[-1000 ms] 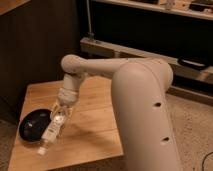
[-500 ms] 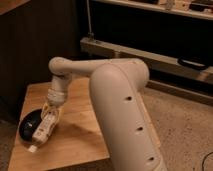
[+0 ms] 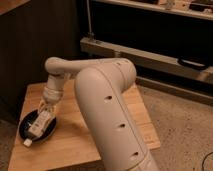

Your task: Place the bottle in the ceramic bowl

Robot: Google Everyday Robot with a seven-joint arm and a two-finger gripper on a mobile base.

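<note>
The ceramic bowl [image 3: 25,131] is a shallow dark round dish at the left edge of the wooden table [image 3: 75,135]. My gripper [image 3: 45,111] hangs from the white arm right over the bowl and is shut on the bottle [image 3: 37,126]. The gripper is slim and whitish. It slants down to the left across the bowl, with the small white bottle at its tips near the bowl's front rim. I cannot tell whether the bottle touches the bowl.
The arm's big white link [image 3: 107,115] covers the middle and right of the table. A dark wall stands behind the table on the left. A low shelf unit [image 3: 150,55] runs along the back. Speckled floor [image 3: 180,130] lies to the right.
The gripper and the bottle have moved left, from over the bare tabletop to over the bowl. The arm's big link has swung closer across the table.
</note>
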